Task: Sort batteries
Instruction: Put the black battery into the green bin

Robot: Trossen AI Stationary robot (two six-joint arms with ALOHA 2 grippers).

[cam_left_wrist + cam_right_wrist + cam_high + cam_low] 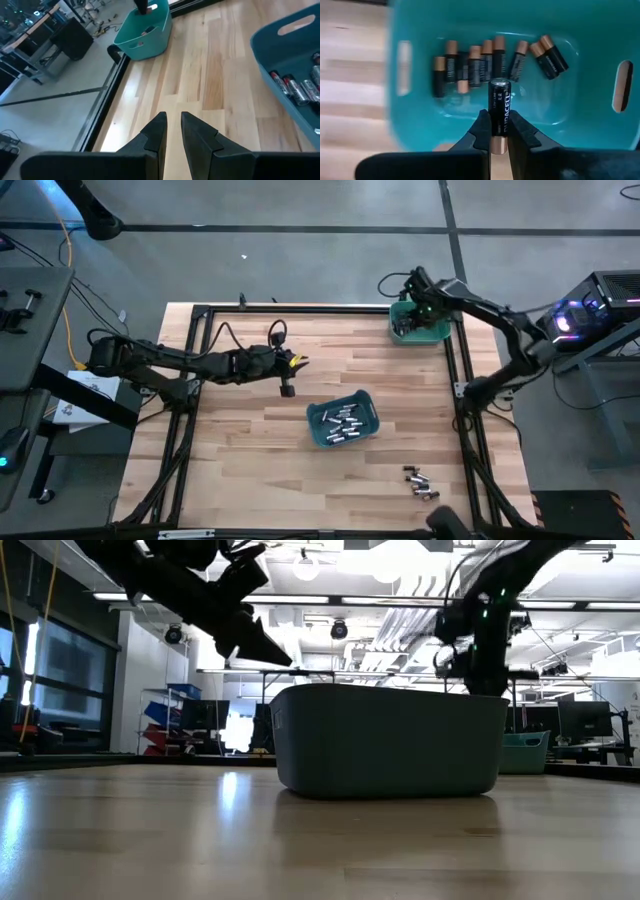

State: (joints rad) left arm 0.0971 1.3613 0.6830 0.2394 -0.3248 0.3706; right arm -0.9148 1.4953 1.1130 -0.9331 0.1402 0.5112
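Right gripper [499, 131]: fingers clamped on a black battery [499, 107], above the corner bin [418, 323] of dark batteries [470, 65]
Left gripper [173, 134]: fingers narrow, nothing between them, over bare counter [250, 440]
Middle bin [343, 420]: silvery batteries [344, 423]
Counter edge: loose batteries [419, 482]

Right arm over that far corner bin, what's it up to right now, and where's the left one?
The right gripper is shut on a black-and-copper cylindrical battery, holding it above the teal plastic bin at the table's far right corner, which already holds similar dark cells. The left gripper hangs empty over bare wood beside the middle teal bin of silvery batteries. A few loose batteries lie near the front edge.
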